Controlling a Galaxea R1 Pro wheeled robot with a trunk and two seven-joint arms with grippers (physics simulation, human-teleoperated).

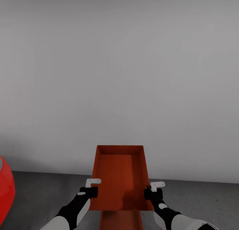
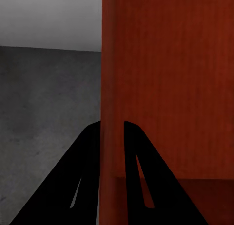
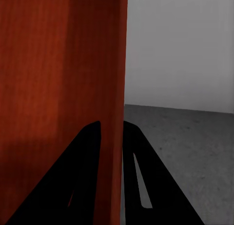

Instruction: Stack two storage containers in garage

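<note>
So both grippers were clamped on one storage container point(image 1: 119, 176): left gripper point(image 1: 89, 191) pinching its left wall, right gripper point(image 1: 151, 192) pinching the right wall, bin held between them. The second container point(image 1: 121, 220) sat lower, just beneath the held one, over the grey concrete floor point(image 1: 199, 203).

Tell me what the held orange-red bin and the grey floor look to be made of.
The orange-red rectangular storage bin, gripped at each side wall by the left claw and right claw: probably plastic, going by thin uniform walls with a faint ribbed, matte sheen. The dark grey floor: likely concrete, rough, mottled and dull.
</note>
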